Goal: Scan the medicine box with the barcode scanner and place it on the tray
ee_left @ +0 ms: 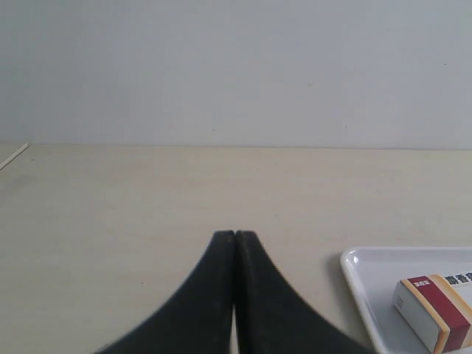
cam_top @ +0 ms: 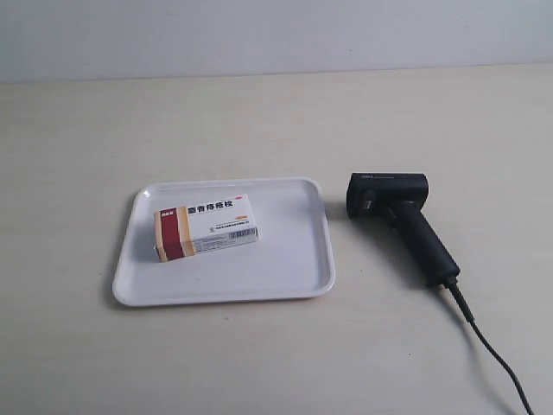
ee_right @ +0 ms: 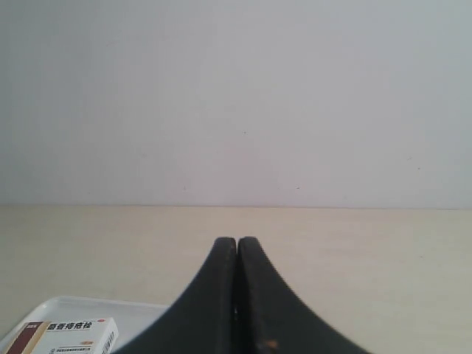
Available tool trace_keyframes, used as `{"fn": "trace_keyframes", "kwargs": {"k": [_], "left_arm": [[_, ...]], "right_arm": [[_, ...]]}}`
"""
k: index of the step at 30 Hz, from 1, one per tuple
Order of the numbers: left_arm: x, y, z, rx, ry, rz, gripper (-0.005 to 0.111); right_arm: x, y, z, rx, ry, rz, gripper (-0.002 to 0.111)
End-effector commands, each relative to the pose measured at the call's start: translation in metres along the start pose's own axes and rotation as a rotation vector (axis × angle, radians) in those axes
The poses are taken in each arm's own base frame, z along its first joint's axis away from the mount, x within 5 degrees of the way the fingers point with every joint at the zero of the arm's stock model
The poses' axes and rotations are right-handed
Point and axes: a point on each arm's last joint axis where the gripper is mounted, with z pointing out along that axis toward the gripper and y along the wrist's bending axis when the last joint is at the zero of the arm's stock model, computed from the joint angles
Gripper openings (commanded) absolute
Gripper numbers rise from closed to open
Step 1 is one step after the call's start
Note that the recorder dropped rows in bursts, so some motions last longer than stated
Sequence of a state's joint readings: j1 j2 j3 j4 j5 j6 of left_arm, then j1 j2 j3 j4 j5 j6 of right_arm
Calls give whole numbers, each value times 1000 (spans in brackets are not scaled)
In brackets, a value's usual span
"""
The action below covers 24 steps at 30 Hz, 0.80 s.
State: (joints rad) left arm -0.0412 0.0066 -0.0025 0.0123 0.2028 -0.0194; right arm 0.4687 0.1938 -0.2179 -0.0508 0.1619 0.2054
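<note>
Already the medicine box [cam_top: 206, 226] lies in the tray [cam_top: 298, 268], the barcode scanner [cam_top: 399, 219] beside it on the surface. Both arms' jaws are closed, empty; judging by this, either nothing has begun or all is finished.

Bare test-bench setting: plain pale tabletop [cam_top: 259, 346] against a blank grey-white wall [cam_top: 259, 35].
</note>
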Motion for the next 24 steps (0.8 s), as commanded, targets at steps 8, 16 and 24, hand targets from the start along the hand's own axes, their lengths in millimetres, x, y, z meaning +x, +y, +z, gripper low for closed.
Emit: {"fn": "trace_keyframes", "kwargs": {"k": [8,16,24], "left_arm": [[1,0,0,-2,-1,-7,1],[1,0,0,-2,-1,-7,1],[1,0,0,-2,-1,-7,1]], "right_arm": [[46,-6,6,3,65,138,1],[61,-9,7,10,81,106,1],[61,-9,6,9,77,106,1]]}}
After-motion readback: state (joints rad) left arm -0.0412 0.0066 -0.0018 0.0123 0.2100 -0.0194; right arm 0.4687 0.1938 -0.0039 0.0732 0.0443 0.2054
